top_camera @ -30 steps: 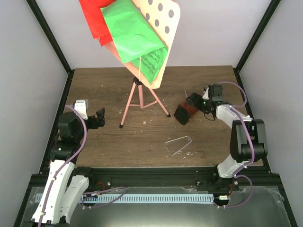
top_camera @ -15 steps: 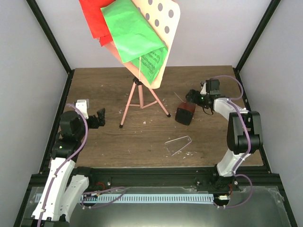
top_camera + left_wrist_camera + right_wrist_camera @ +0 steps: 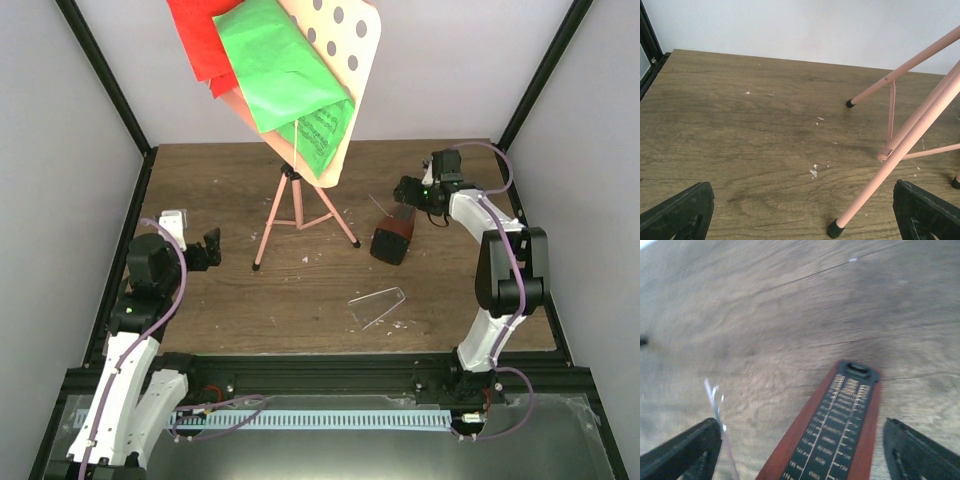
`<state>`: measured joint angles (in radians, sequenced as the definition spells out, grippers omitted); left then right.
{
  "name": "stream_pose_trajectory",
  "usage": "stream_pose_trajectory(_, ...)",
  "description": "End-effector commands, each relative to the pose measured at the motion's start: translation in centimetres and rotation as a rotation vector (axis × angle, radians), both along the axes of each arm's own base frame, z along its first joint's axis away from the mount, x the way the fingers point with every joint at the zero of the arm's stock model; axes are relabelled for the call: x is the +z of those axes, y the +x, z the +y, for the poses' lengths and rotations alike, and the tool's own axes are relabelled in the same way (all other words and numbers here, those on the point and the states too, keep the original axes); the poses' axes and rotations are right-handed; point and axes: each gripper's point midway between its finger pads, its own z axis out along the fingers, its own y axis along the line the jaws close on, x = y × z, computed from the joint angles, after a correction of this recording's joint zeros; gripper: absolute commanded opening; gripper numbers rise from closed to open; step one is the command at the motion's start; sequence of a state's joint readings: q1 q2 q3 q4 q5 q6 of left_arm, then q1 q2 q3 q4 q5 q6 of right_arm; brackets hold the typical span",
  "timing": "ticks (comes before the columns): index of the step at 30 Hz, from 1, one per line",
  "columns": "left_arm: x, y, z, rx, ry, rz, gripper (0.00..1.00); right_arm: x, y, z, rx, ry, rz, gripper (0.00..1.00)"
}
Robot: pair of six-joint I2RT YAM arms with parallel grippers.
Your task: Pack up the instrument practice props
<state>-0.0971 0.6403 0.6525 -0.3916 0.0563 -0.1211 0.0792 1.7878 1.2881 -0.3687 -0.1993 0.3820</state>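
Red-brown metronome right of stand, R gripper at its tip, jaws apart, prob. lining up a grab. L gripper left of stand, also apart, empty.

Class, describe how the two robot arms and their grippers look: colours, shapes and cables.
The left arm and the right arm both have white shells with black joint blocks. A thin purple cable loops alongside each. The left gripper and right gripper are black, with blunt, wedge-shaped fingers.
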Motion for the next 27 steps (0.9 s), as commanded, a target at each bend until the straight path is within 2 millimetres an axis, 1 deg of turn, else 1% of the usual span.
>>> stream_pose_trajectory(1,0.1,0.1,0.1,0.003,0.017,-0.012,0.98,2.3,-0.1,4.2,0.241,0.03,-0.075,0.83)
stream_pose_trajectory(3,0.0,0.1,0.1,0.002,0.014,-0.008,0.98,3.1,-0.4,6.0,0.343,0.005,-0.113,0.8)
stream_pose_trajectory(5,0.0,0.1,0.0,-0.001,0.011,-0.007,0.98,3.0,-0.4,7.0,0.406,-0.054,-0.124,0.79)
stream_pose_trajectory(7,0.2,0.1,0.0,-0.006,0.011,-0.011,0.98,1.9,-0.1,7.2,0.427,-0.1,-0.094,0.76)
stream_pose_trajectory(8,0.2,0.0,0.0,-0.005,0.01,-0.012,0.98,1.9,0.3,7.3,0.435,-0.111,-0.089,0.74)
stream_pose_trajectory(10,0.2,0.0,0.0,-0.002,0.01,-0.014,0.98,1.1,0.5,7.4,0.441,-0.126,-0.061,0.7)
stream_pose_trajectory(11,0.2,0.0,0.0,-0.002,0.01,-0.016,0.98,0.9,0.7,7.5,0.444,-0.133,-0.055,0.66)
stream_pose_trajectory(15,0.0,0.1,0.2,0.008,0.017,-0.005,0.98,0.3,1.0,8.7,0.484,-0.152,-0.059,0.6)
stream_pose_trajectory(19,0.1,0.2,0.2,0.01,0.019,-0.005,0.98,-1.2,1.4,8.4,0.461,-0.177,-0.021,0.53)
stream_pose_trajectory(22,0.0,0.2,0.5,0.02,0.025,-0.004,0.98,-1.8,0.8,8.9,0.461,-0.161,-0.009,0.48)
stream_pose_trajectory(25,0.1,0.2,0.3,0.014,0.021,-0.006,0.98,-1.9,0.1,9.9,0.497,-0.127,-0.035,0.47)
stream_pose_trajectory(27,0.1,0.2,0.3,0.01,0.018,-0.006,0.98,-2.2,-0.4,10.5,0.517,-0.095,-0.026,0.44)
